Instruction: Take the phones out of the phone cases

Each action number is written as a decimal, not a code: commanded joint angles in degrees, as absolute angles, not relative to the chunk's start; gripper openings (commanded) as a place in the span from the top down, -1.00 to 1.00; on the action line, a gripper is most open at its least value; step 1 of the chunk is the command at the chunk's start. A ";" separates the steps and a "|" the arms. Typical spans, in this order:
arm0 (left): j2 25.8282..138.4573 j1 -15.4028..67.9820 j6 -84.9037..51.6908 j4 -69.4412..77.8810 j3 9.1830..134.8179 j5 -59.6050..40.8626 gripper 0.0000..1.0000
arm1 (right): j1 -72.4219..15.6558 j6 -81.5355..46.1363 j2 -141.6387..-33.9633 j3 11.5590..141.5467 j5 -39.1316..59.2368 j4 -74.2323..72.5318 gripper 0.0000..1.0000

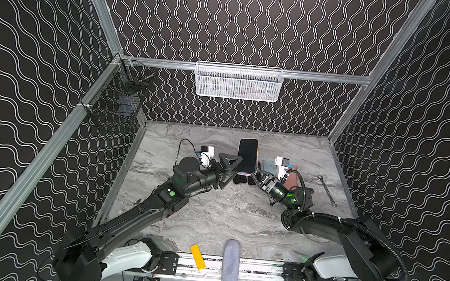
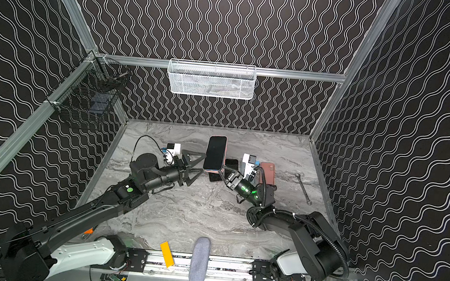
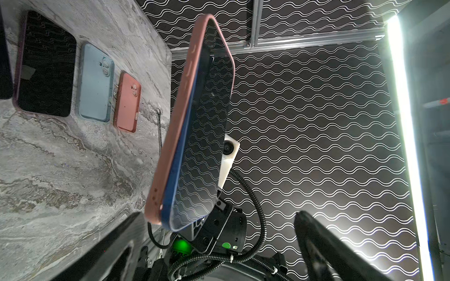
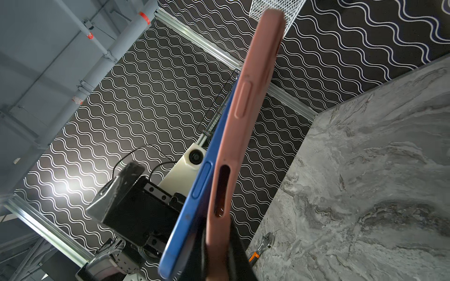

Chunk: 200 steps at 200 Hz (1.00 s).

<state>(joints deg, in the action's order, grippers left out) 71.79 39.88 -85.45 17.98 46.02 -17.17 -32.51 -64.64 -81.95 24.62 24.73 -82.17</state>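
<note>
— Marble tabletop (image 1: 211, 215): what hangs above it?
— One blue phone (image 1: 247, 155), pink phone case (image 4: 246, 136), lower end parted from the shell.
— Holders?
— Item: right gripper (image 1: 257, 174), clamped on the case's bottom edge. Item: left gripper (image 1: 230, 172), jaws wide apart, just beside the phone.
— Next?
— Peeling seems midway; left must close on the freed phone and pull.

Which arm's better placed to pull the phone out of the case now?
Left. The left gripper is open right beside the phone, jaws facing its edge. The right gripper is shut on the pink case at its lower end, holding it up, so it is occupied.
</note>
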 commanded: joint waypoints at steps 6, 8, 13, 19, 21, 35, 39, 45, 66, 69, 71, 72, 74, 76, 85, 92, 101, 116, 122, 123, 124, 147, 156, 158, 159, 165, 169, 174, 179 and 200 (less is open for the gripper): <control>71.98 40.25 -85.68 19.86 47.00 -17.29 -0.97 | -32.70 -64.49 -82.16 24.57 24.17 -87.05 0.89; 71.98 40.25 -85.71 19.93 47.02 -17.31 -0.97 | -32.70 -64.51 -82.17 24.47 24.17 -87.15 0.89; 72.02 40.34 -85.58 20.01 47.23 -17.39 -0.98 | -32.70 -64.57 -82.28 24.43 24.17 -87.35 0.89; 72.04 40.47 -84.98 20.05 47.51 -17.32 -0.97 | -32.70 -64.68 -82.34 24.43 24.17 -87.45 0.89; 72.06 40.44 -84.92 20.02 47.61 -17.31 -0.97 | -32.74 -64.69 -82.35 24.43 24.10 -87.45 0.89; 72.47 40.54 -85.25 20.12 47.55 -17.19 -0.97 | -32.70 -64.60 -82.56 24.61 24.32 -87.36 0.88; 72.65 40.56 -85.18 20.14 47.55 -17.10 -0.97 | -32.70 -64.62 -82.66 24.61 24.34 -87.43 0.88; 72.95 40.52 -85.12 20.19 47.55 -17.10 -0.97 | -32.75 -64.81 -82.78 24.70 24.35 -87.66 0.88; 74.11 40.68 -85.28 20.65 47.63 -17.48 -0.97 | -32.76 -64.86 -82.95 24.70 24.54 -87.81 0.88; 74.22 40.72 -85.26 20.70 47.68 -17.49 -0.97 | -32.76 -64.82 -82.83 24.70 24.52 -87.74 0.88; 74.34 40.70 -85.25 20.73 47.71 -17.49 -0.97 | -32.71 -64.81 -82.89 24.70 24.52 -87.72 0.88; 74.39 40.74 -85.25 20.74 47.72 -17.49 -0.97 | -32.75 -64.79 -82.89 24.70 24.52 -87.72 0.88; 74.47 40.71 -85.32 20.76 47.72 -17.49 -0.97 | -32.80 -64.78 -82.95 24.65 24.52 -87.72 0.88; 74.56 40.70 -85.38 20.81 47.72 -17.49 -0.97 | -32.74 -64.78 -82.96 24.71 24.52 -87.72 0.88; 74.95 40.75 -85.49 21.00 47.72 -17.49 -0.97 | -32.74 -64.86 -83.12 24.61 24.61 -87.84 0.88; 75.34 40.76 -85.41 21.16 47.88 -17.49 -0.97 | -32.78 -65.02 -83.17 24.49 24.53 -88.17 0.88; 75.71 40.78 -85.43 21.38 47.99 -17.49 -0.97 | -32.83 -65.20 -83.35 24.44 24.60 -88.50 0.88; 76.22 40.77 -85.13 21.61 48.34 -17.19 -0.97 | -32.78 -65.31 -83.80 24.35 24.61 -88.98 0.88; 76.41 40.80 -85.23 21.71 48.41 -17.06 -0.97 | -32.81 -65.52 -83.99 24.35 24.68 -89.19 0.88; 76.44 40.79 -85.24 21.75 48.42 -17.05 -0.97 | -32.79 -65.54 -84.01 24.35 24.69 -89.20 0.88; 76.58 40.74 -85.25 21.73 48.42 -17.05 -0.97 | -32.79 -65.55 -84.06 24.30 24.69 -89.29 0.88; 77.89 40.78 -85.20 22.23 49.32 -17.52 -0.97 | -32.87 -66.18 -84.76 24.08 24.87 -90.70 0.88; 78.31 40.76 -85.17 22.51 49.64 -17.66 -0.96 | -32.87 -66.21 -84.91 24.04 24.87 -90.79 0.89; 78.38 40.80 -85.17 22.52 49.72 -17.67 -0.95 | -32.87 -66.26 -85.01 24.05 24.87 -90.83 0.88; 78.43 40.79 -85.17 22.60 49.73 -17.67 -0.95 | -32.87 -66.26 -85.00 24.02 24.92 -90.86 0.88; 78.69 40.77 -85.17 22.70 49.87 -17.67 -0.94 | -32.87 -66.23 -85.12 23.91 25.03 -90.96 0.88; 78.79 40.75 -85.25 22.76 49.98 -17.67 -0.92 | -32.87 -66.17 -85.18 23.91 25.09 -91.04 0.88; 78.94 40.78 -85.25 22.92 50.09 -17.62 -0.90 | -32.87 -66.14 -85.19 23.91 25.14 -91.16 0.88; 79.04 40.73 -85.25 23.02 50.22 -17.60 -0.88 | -32.87 -66.18 -85.25 23.83 25.14 -91.23 0.88; 79.18 40.71 -85.17 23.43 50.45 -17.34 -0.82 | -32.96 -65.26 -84.73 23.64 25.22 -90.35 0.88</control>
<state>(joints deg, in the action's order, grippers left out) 78.78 40.51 -85.30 18.35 49.69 -16.21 -32.49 -65.49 -85.19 23.70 20.10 -84.44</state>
